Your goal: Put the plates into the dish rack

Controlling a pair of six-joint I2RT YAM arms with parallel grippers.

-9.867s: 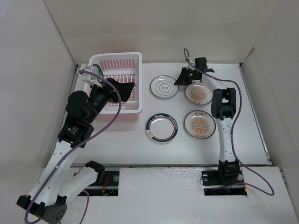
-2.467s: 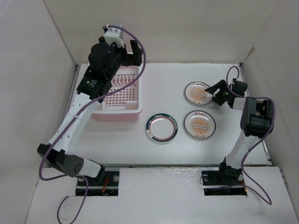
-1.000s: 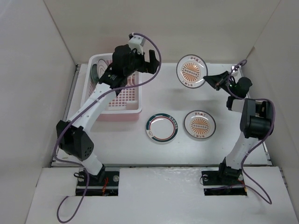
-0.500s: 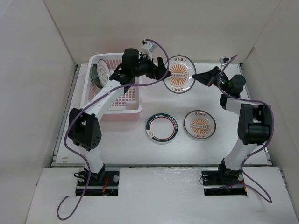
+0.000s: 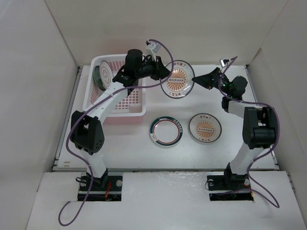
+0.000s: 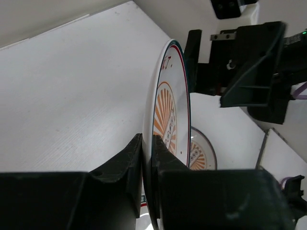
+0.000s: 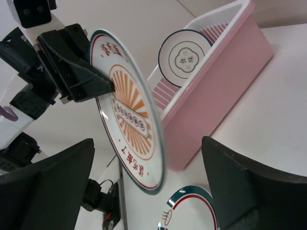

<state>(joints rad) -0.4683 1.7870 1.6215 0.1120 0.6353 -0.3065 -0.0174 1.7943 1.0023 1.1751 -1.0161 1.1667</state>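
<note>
two pincers meet at one sunburst plate [image 5: 176, 80], which hangs in the air over the worktop [image 5: 120, 143], just right of the dish rack [image 5: 142, 87]. my left pincer [image 5: 164, 76] is clenched on the plate's left rim. my right pincer [image 5: 205, 78] is released and sits just beside the opposite rim. from above, the plate is tilted with its patterned face up, and my two arms reach in from either side. my left wrist view shows what that view cannot: the plate is nearly edge-on and standing tall, with one of my left fingers [image 6: 120, 167] pressed against each face of the rim. my right wrist view shows its own fingers spread wide at the bottom corners, with the plate's orange face between and ahead of them. whether either one touches the rim i cannot tell. that view also shows a ringed plate [image 7: 184, 58] standing upright inside the pink rack. the top view takes in the other two plates, lying flat on the worktop well below the held one: a green-rimmed plate [image 5: 166, 131], and beside it a second sunburst plate [image 5: 205, 127].
</note>
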